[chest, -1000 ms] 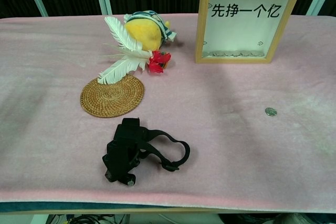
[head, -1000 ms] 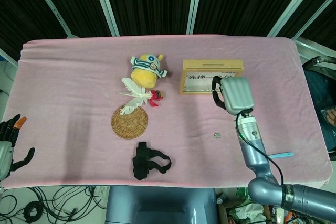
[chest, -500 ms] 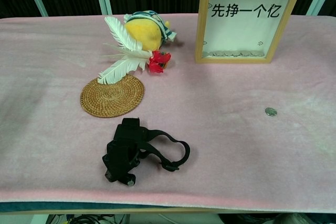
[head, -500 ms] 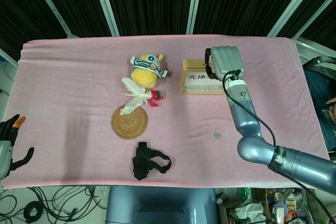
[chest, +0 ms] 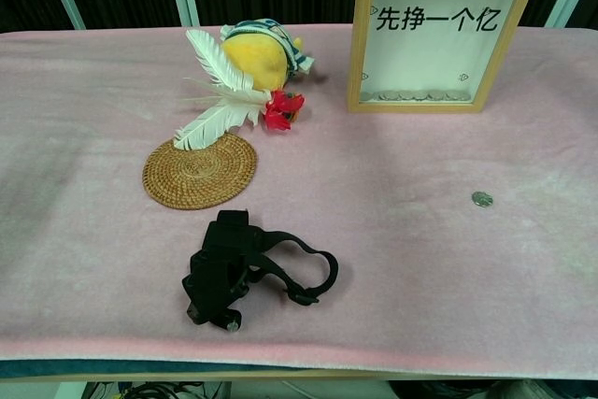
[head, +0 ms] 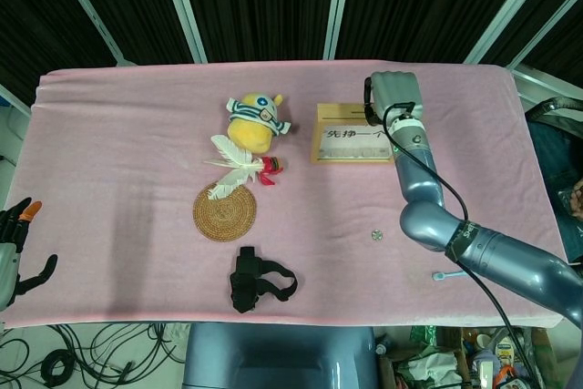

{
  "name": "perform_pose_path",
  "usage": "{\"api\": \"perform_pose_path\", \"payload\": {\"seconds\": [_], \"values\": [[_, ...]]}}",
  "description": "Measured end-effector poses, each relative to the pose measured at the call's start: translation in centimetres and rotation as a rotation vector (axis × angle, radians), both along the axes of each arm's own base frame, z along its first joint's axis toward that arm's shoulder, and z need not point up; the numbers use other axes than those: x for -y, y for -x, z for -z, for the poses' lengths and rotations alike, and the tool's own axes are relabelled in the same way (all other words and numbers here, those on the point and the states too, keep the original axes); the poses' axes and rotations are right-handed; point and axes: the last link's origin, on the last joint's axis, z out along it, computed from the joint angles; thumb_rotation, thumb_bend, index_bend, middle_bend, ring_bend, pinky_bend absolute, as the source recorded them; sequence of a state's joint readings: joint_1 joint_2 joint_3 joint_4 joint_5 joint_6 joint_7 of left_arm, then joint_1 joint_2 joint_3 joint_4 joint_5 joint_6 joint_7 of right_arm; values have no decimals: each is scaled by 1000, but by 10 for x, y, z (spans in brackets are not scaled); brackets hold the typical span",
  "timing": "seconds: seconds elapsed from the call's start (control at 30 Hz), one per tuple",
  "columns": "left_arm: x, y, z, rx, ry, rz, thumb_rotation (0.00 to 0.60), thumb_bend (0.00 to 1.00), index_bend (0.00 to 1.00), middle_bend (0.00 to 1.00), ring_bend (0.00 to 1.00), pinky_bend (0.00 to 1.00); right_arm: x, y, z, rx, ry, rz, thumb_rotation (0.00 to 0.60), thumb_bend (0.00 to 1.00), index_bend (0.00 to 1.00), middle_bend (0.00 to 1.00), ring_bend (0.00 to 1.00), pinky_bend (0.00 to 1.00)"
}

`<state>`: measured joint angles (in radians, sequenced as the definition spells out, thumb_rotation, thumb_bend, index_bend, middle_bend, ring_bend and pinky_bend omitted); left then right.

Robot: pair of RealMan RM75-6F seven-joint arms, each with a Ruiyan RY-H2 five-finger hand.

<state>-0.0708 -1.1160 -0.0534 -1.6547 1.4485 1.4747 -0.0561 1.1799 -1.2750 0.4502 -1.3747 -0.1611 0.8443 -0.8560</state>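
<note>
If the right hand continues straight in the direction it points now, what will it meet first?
Probably nothing on the table. The right hand points past the top of the wooden coin box, toward the far table edge and dark curtain. Depth is unclear in the head view.

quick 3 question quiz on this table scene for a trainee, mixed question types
1. True or false: the coin lies on the woven mat.
2. Which hand is above the wooden money box? A) left hand B) right hand
3. Fill in: the white feather leans against the yellow ____ toy.

Key
1. False: it lies on the pink cloth, away from the mat.
2. B: the right hand is over the box; the left hand is at the table's near left edge.
3. Plush.
</note>
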Motion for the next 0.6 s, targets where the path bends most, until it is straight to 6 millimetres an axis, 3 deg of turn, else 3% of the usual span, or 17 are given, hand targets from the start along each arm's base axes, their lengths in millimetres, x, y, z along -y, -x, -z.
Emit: {"api": "perform_pose_path", "payload": {"seconds": [0.6], "values": [[1, -1, -1, -4, -2, 4, 600, 355, 62, 0, 0, 0, 4, 11, 4, -11, -11, 21, 600, 374, 726, 930, 959, 980]]}}
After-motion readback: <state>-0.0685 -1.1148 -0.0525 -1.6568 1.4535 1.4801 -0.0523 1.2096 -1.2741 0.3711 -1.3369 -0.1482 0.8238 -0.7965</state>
